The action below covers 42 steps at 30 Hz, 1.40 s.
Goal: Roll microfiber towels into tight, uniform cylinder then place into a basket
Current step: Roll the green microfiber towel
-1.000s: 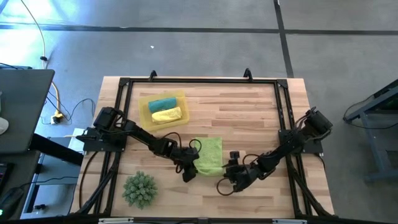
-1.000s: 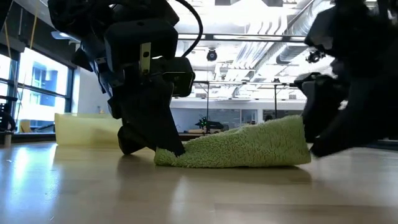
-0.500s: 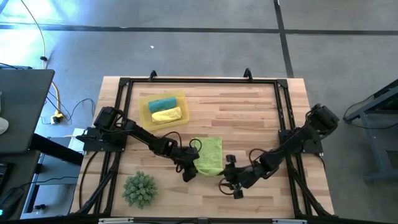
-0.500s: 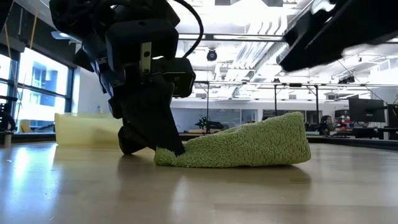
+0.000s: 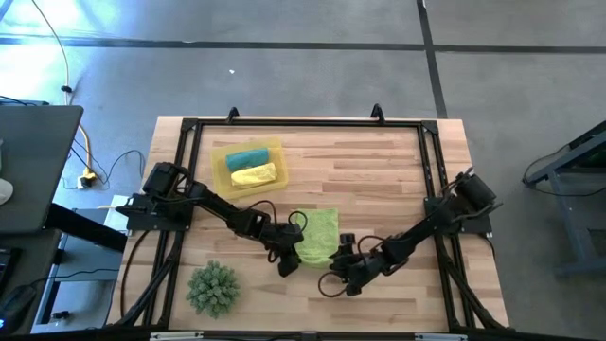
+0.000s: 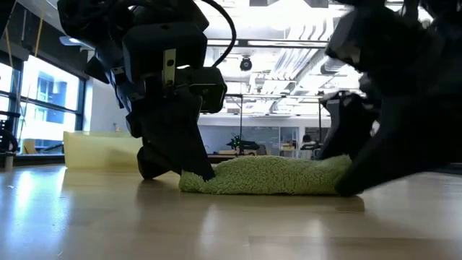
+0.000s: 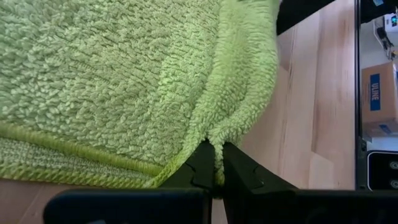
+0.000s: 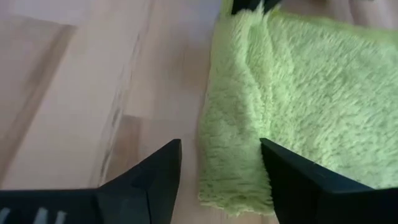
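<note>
The lime green towel lies on the table, its near edge turned over into a thick fold. My left gripper is shut on the left end of that fold. My right gripper stands open at the fold's right end, one finger on each side of the towel's corner. At the far left, the basket holds the teal towel and the yellow towel, both rolled. My left gripper pinches the left end of the towel's fold between its two fingers, several layers thick. It slants down from the table's left. That end rests on the table. My right gripper comes down slanting from the right. One open finger lies over the towel's right end, which sits low and flat on the table. The other finger stands beside the towel's edge over bare wood. The finger itself hides the contact.
A spiky green plant-like ball sits at the near left. A black frame runs round the table. Bare wood lies to the right and far side of the towel.
My right gripper drew a little away from the towel toward the right, then came back toward the left onto the towel's right end. That end stood raised before and now lies lower and flatter. The left end has stayed in place.
</note>
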Tool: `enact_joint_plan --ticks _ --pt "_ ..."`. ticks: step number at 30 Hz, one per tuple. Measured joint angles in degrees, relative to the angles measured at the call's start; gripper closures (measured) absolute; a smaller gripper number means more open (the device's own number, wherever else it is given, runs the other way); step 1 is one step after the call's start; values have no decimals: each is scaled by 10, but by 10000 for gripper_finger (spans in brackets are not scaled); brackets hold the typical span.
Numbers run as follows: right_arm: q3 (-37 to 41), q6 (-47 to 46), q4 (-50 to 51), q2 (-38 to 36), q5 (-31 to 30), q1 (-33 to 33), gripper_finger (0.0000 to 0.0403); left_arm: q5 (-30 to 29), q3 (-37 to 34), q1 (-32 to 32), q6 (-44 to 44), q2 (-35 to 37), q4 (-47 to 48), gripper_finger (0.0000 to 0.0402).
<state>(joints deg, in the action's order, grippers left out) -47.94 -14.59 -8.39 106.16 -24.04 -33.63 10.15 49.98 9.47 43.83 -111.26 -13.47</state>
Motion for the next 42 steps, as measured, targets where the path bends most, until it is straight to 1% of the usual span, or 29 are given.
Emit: enact_joint_plan --ticks 3,6,9,11,13,19,20,21,23,27,30,33,37,42 --pt "-1 -9 -1 13 1 0 199 1 0 0 4 0 0 396" --pt "-1 -29 -4 22 -8 -1 199 17 1 0 16 0 -1 396" --pt "-2 -48 -1 24 -8 -1 213 24 1 2 21 0 -1 396" --pt "-2 -60 4 24 -10 -1 234 33 1 2 24 0 -1 396" --pt "-3 -72 11 24 -10 -2 264 34 1 2 32 0 -2 396" --pt "-2 -106 26 25 -17 -1 373 36 1 2 58 0 -3 396" --pt "-2 -108 28 25 -15 -1 386 36 1 2 66 0 -4 396" --pt "-2 -110 28 25 -12 -1 392 36 1 2 75 0 -5 394" --pt "-2 -118 28 25 -7 -1 392 36 1 5 94 0 -9 387" --pt "-1 -139 28 24 12 0 396 35 0 13 141 0 -36 363" --pt "-1 -154 26 24 31 1 398 41 0 17 144 8 -37 339" --pt "-1 -179 20 24 60 0 400 50 -2 16 99 24 -8 316" --pt "-1 -231 10 24 99 0 401 30 -2 9 -47 64 54 292" --pt "-1 -315 -3 24 144 4 401 -50 -3 14 -188 115 116 285"
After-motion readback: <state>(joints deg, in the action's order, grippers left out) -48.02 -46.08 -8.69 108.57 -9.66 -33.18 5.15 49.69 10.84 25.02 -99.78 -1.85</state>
